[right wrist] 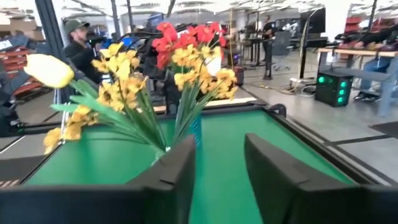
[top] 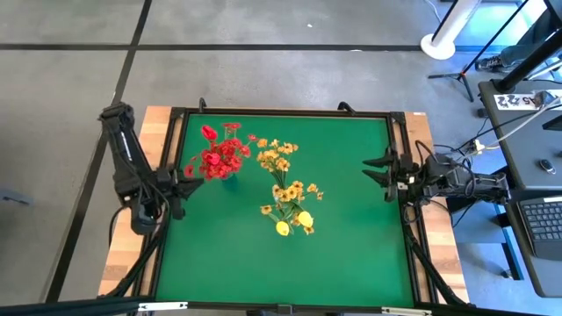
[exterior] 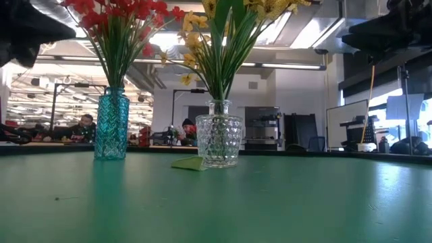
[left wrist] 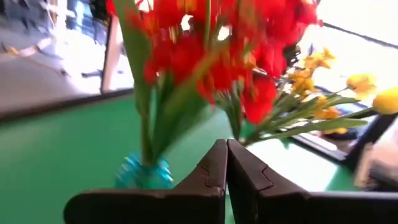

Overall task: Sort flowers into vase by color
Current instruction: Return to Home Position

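The left gripper has its two dark fingers pressed together with nothing between them, and sits near the ribbed blue glass vase, on the side toward the table's left edge. The right gripper is partly open and empty (well apart from the blue vase, at the table's right edge). The red flowers stand in the blue vase on green stems. Near the blue vase, toward the right gripper, a clear cut-glass vase holds the yellow-orange flowers. A small green leaf lies at the clear vase's foot, on the side facing the blue vase. Both vases stand on a green table mat framed in black, over a pale wooden tabletop. Around it lies grey concrete floor. Behind the blue vase in the low view, seated people work at benches under strip lights.
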Controlling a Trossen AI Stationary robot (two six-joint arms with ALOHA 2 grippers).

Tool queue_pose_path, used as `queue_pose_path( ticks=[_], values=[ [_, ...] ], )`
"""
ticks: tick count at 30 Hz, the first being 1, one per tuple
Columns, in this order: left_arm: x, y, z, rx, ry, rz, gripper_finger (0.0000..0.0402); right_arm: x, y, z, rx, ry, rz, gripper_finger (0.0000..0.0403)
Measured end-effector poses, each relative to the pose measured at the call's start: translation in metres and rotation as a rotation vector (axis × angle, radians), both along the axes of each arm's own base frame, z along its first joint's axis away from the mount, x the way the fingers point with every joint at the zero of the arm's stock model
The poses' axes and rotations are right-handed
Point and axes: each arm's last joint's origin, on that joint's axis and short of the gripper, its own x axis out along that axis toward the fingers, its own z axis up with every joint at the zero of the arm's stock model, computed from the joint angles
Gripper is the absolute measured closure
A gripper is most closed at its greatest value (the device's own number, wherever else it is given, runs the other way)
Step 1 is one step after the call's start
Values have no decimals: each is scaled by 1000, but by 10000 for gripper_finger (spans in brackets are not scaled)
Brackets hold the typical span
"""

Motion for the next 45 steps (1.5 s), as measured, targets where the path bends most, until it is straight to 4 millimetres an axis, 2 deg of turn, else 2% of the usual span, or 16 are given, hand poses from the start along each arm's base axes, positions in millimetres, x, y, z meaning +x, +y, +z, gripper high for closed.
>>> queue_pose_path(
  ticks=[5, 9, 12, 15, 22, 26, 30, 35, 38, 41, 43, 45],
  values=[
    [5, -18, -35, -51, -39, -22, 401, 1, 1, -1, -2, -5, 41, 342],
    [6, -19, -66, -55, -59, -10, 401, 8, 1, -16, -11, -15, 45, 395],
    [4, -14, -83, -63, -68, -6, 401, 14, 1, -34, -8, -13, 46, 390],
    [2, -10, -90, -72, -76, -2, 401, 17, 1, -49, 10, 11, 47, 387],
    [3, -5, -94, -45, -67, 29, 401, 18, 1, -50, -12, -18, 19, 395],
    [5, -4, -94, -63, -61, 40, 401, 18, 1, -47, -37, -46, 13, 398],
    [10, -14, -89, -153, -3, -54, 401, 18, 1, -47, -46, -48, 11, 399],
    [24, -26, -65, -179, 14, -231, 401, 18, 1, -48, -48, -44, 14, 400],
    [36, -26, -41, -99, -63, -332, 401, 18, 1, -47, -49, -45, 23, 400],
    [46, -21, -19, 66, -200, -456, 401, 18, 1, -47, -44, -45, 26, 400],
    [51, -16, -9, 178, -284, -505, 401, 18, 1, -47, -35, -47, 38, 401],
    [55, -11, -7, 248, -301, -507, 401, 18, 2, -47, -35, -47, 47, 401]
  ],
)
